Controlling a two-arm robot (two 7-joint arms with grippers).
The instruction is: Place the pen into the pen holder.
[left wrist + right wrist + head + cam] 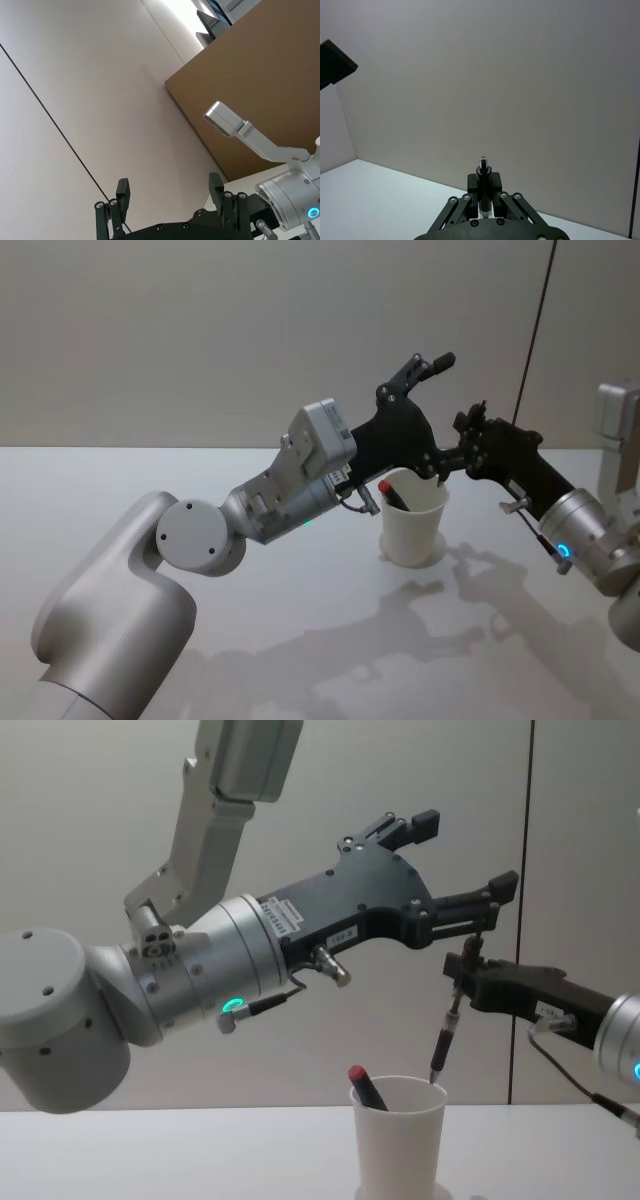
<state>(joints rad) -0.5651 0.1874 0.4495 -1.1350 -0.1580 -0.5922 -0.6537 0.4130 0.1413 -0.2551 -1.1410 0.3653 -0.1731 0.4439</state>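
A white paper cup, the pen holder (398, 1145) (412, 525), stands on the table. Above it my right gripper (462, 972) (470, 428) is shut on a slim dark pen (444, 1042) that hangs nearly upright, its tip just over the cup's rim. In the right wrist view the pen's top end (483, 164) pokes out between the closed fingers (490, 185). My left gripper (465, 850) (170, 192) hovers open and holds nothing, higher up and just left of the right one.
A second pen with a red cap (364, 1087) (386, 490) leans inside the cup. The left forearm (300, 485) stretches across the table's middle. A grey wall closes off the back.
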